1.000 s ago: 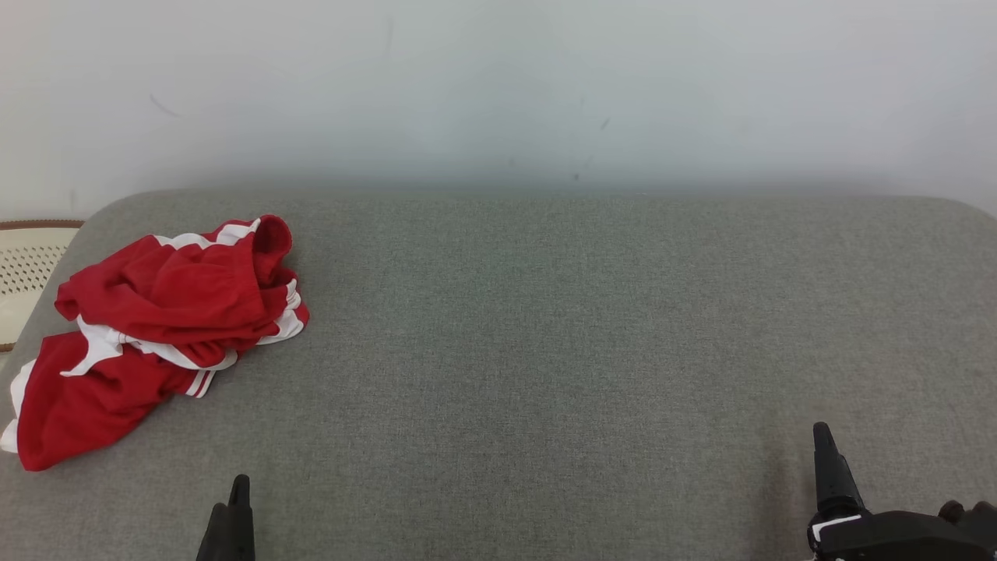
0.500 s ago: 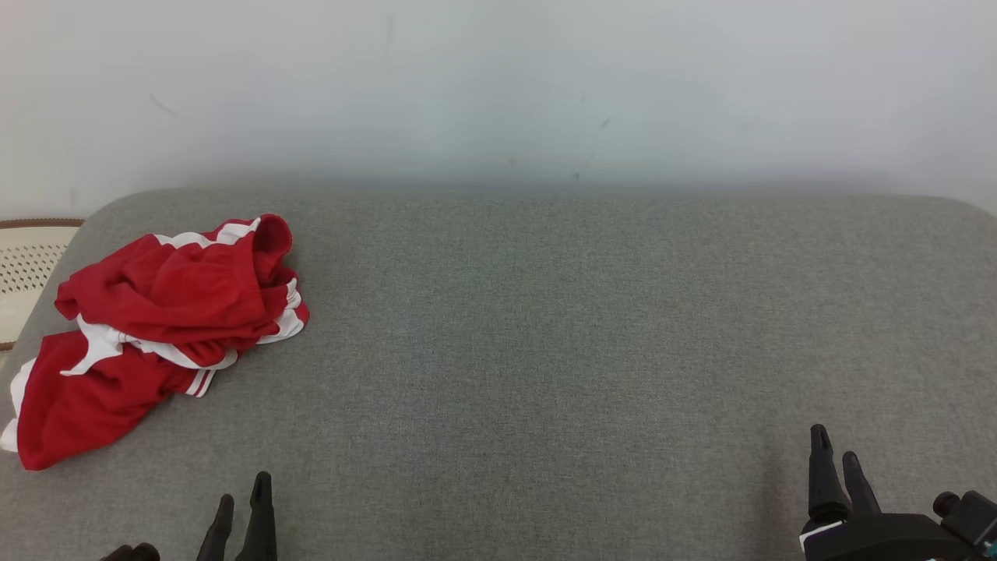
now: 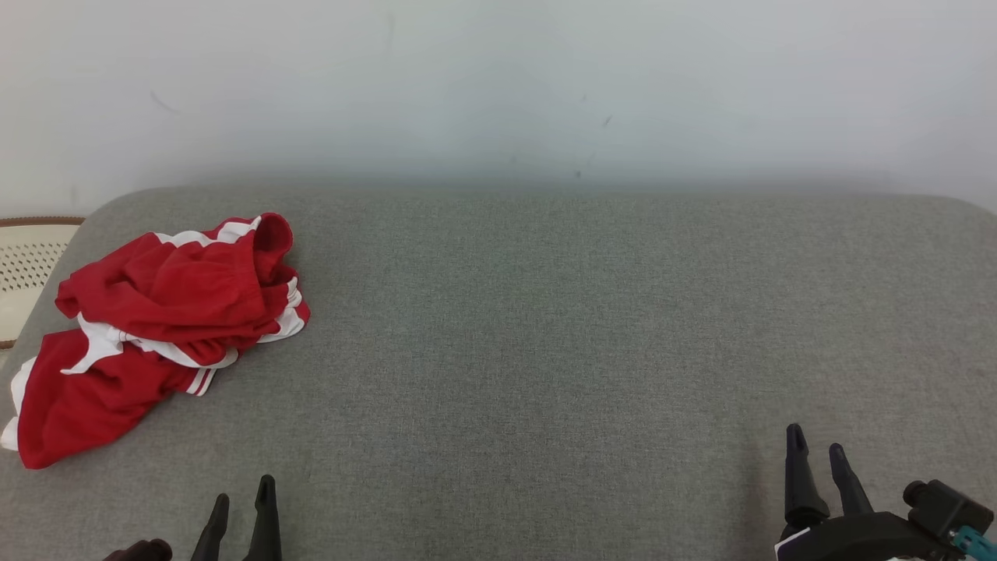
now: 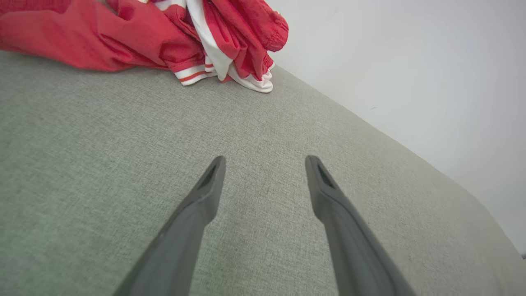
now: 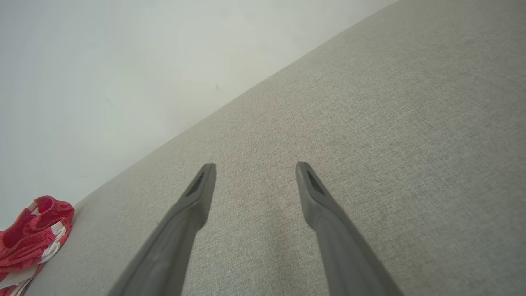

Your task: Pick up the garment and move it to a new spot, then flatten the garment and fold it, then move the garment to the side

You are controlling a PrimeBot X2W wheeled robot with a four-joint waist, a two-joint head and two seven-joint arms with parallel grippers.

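Grey cushion (image 3: 545, 312), 1 red garment (image 3: 156, 312), 2 end effectors (image 3: 244, 489) (image 3: 815, 438)

A grey woven surface (image 3: 545, 312) is spreading with rounded far corners, a pale wall (image 3: 498, 78) carrying faint dark marks is rising behind it, and a cream perforated brown-rimmed object (image 3: 27, 265) is sitting at left

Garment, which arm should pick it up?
Left. The garment lies crumpled on the robot's left, just ahead of the open left gripper; the right gripper, also open, sits far across the cushion.
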